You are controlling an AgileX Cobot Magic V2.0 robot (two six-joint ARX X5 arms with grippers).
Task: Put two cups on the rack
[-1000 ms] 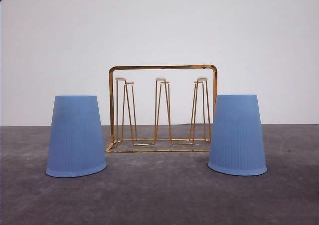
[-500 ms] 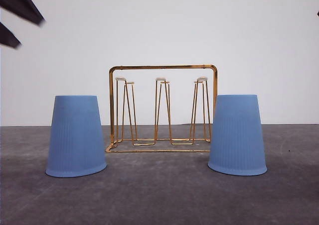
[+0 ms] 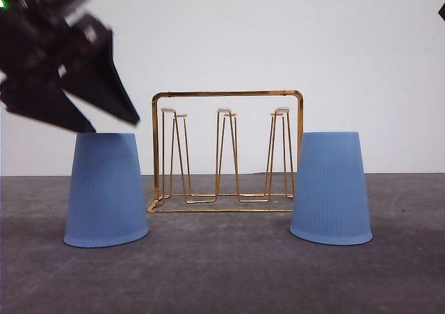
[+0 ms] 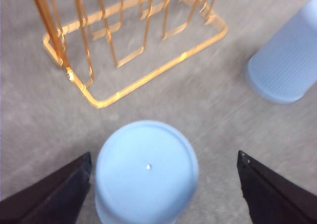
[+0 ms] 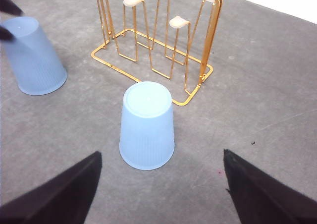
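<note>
Cups stand upside down on the table, one [image 3: 106, 189] left of the rack [image 3: 227, 151], one [image 3: 331, 187] right. Left gripper [image 4: 163, 184] hovers above the left cup, jaws apart. Right gripper [image 5: 161, 194] jaws also apart.

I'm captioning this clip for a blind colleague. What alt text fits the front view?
The left gripper, open, hangs just above the left blue cup, which stands upside down on a grey table. A gold wire rack stands between it and the right cup, also inverted.

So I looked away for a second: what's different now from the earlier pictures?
The left gripper has come down from the upper left, open, to just above the left cup. It holds nothing. Both cups, including the right cup, and the rack stayed put.
</note>
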